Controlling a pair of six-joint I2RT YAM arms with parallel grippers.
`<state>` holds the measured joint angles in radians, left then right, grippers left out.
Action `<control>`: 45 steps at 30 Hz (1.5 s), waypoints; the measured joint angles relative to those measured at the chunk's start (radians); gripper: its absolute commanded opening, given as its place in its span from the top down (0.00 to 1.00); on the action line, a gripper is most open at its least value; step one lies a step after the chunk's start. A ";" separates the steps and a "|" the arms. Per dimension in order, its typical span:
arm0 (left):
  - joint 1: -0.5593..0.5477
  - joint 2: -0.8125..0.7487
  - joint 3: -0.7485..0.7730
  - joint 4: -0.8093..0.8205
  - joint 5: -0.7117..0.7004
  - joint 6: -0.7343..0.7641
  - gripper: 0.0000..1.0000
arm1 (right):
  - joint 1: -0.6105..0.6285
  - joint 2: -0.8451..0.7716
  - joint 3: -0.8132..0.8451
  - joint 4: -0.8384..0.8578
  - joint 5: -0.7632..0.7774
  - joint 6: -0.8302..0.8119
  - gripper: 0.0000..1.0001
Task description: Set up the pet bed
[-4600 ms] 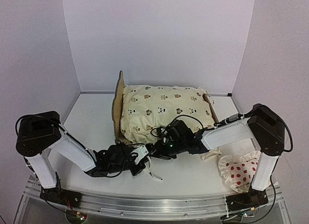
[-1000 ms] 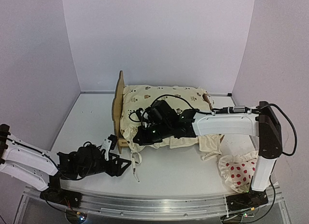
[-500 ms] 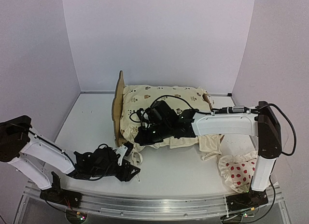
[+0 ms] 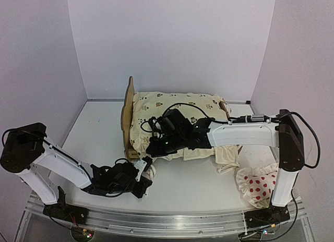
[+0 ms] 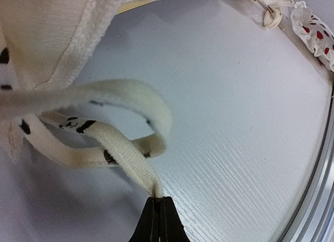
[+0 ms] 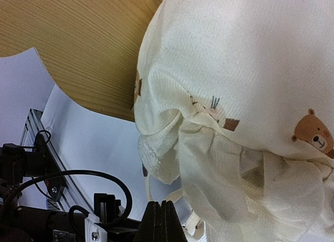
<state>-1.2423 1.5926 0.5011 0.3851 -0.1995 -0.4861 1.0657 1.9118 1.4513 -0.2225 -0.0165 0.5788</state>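
So where's the pet bed (image 4: 128, 112) sitting rn? /kit

Back-centre of the table (image 4: 99, 130), roughly 12 o'clock from the arm bases in the top view. Its tall wooden headboard (image 6: 78, 38) is at the 9 o'clock end, upright. Cream cover (image 4: 180, 107) w/ little animal prints lies over it and hides most of the frame. /dan

And the left gripper (image 5: 158, 221)? /kit

Low on the table at abt 7 o'clock, just off the bed's near corner at the headboard end. Wrist cam shows the tips pinched tight on the end of a tie strap (image 5: 122, 148), cream w/ dark print marks. The strap curls into a loop on the table and runs off toward the cover's edge at 10 o'clock in that view. /dan

Right gripper (image 6: 160, 221)? /kit

That arm's stretched across from 3 o'clock, wrist over the cover's near side by the headboard end. Fingertips are pressed together, and afaict the tie strap's between them in its own cam. Bunched cover fabric hangs just past the tips, and headboard wood fills the 11 o'clock corner. /dan

Anything else on there? /kit

White pillow (image 4: 257, 185) w/ red dots, slumped at 4 o'clock by the right arm's base, well apart from the bed. Part of the cover also hangs off the bed's 3 o'clock end down to the table. /dan
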 measured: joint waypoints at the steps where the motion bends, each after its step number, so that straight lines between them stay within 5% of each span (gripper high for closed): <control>1: -0.001 -0.006 -0.001 -0.007 -0.005 -0.007 1.00 | 0.000 0.000 0.000 -0.001 0.007 -0.001 1.00; 10: -0.001 -0.272 -0.077 -0.159 -0.124 -0.107 1.00 | -0.058 -0.016 -0.041 -0.010 0.032 -0.003 1.00; 20: 0.012 -0.394 -0.118 -0.408 -0.279 -0.243 1.00 | -0.187 -0.070 -0.015 -0.017 0.011 -0.008 1.00; 32: 0.219 -0.432 -0.118 -0.527 -0.318 -0.392 1.00 | -0.341 -0.137 0.042 -0.038 -0.049 -0.011 1.00; 45: 0.250 -0.336 -0.079 -0.489 -0.266 -0.373 1.00 | -0.477 -0.324 -0.130 -0.073 -0.100 -0.002 1.00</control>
<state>-0.9925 1.2568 0.4216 -0.1043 -0.4660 -0.8595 0.5889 1.5879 1.3211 -0.2958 -0.1163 0.5772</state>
